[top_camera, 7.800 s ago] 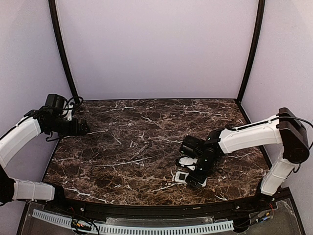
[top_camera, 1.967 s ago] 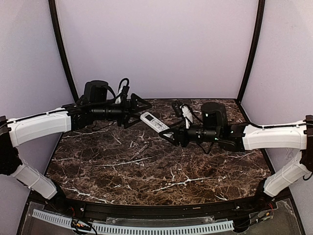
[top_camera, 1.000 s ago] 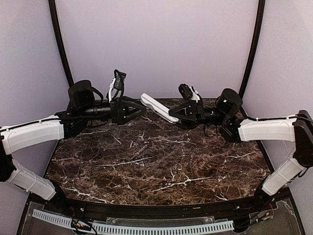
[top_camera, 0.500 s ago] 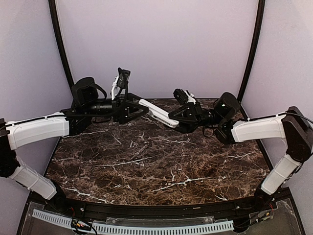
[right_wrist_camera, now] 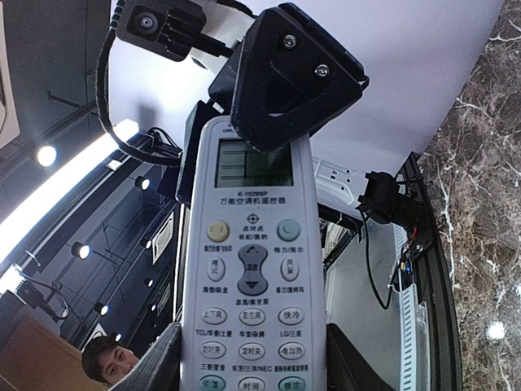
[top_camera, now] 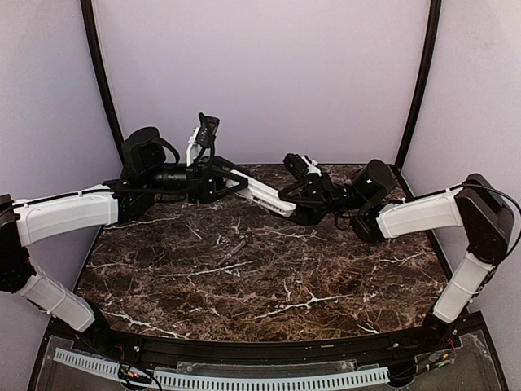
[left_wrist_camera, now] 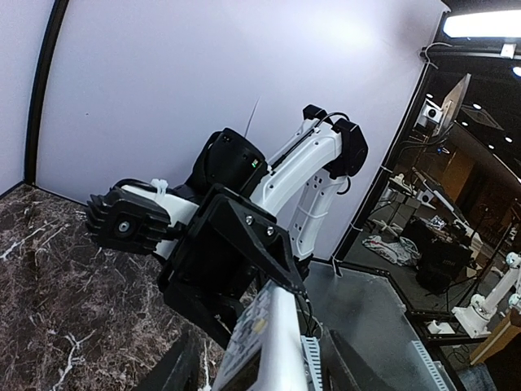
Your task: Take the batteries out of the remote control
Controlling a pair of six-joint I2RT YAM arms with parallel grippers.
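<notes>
The right end effector (top_camera: 288, 200) pinches the remote control (top_camera: 262, 194) aloft. The left end effector (top_camera: 231, 181) straddles its display end, clamping unclear; its back shows at a slant.

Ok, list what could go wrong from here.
1. The remote control hangs above the table, clamped by the right gripper; a slip could drop it onto the marble.
2. The left gripper straddles its display end, grip unclear; opposing pulls might twist it loose.
3. The back shows only at a slant, so the batteries' side may be awkward to reach.
</notes>
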